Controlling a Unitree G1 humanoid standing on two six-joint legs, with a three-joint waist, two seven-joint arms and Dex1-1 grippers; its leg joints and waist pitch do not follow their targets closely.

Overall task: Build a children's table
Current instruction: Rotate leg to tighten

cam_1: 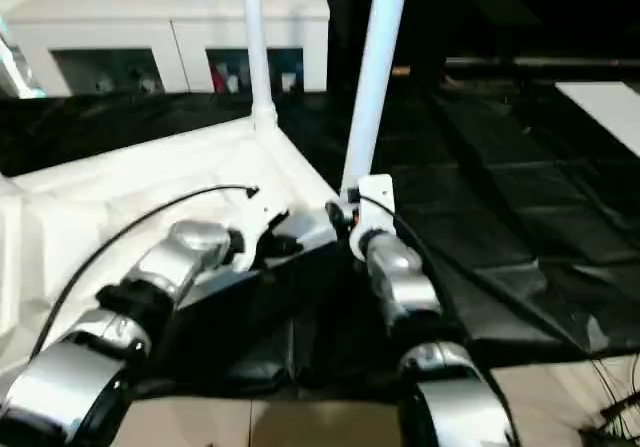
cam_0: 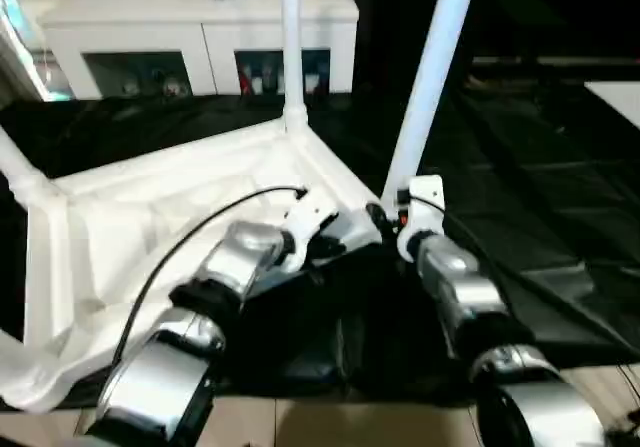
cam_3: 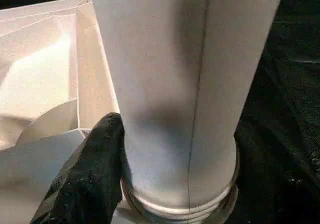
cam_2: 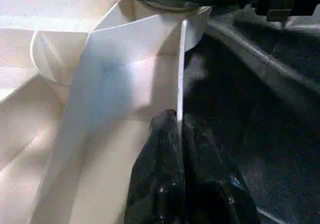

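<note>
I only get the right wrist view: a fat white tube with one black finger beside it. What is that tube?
Observer: A table leg, leaning up from the near corner of the upturned tabletop; the right gripper holds it near its base.
Operator: Is it the only one up?
Observer: No. A second leg stands upright in the far corner.
Operator: And the other arm?
Observer: The left gripper has its jaws shut on the tabletop's thin rim wall.
</note>
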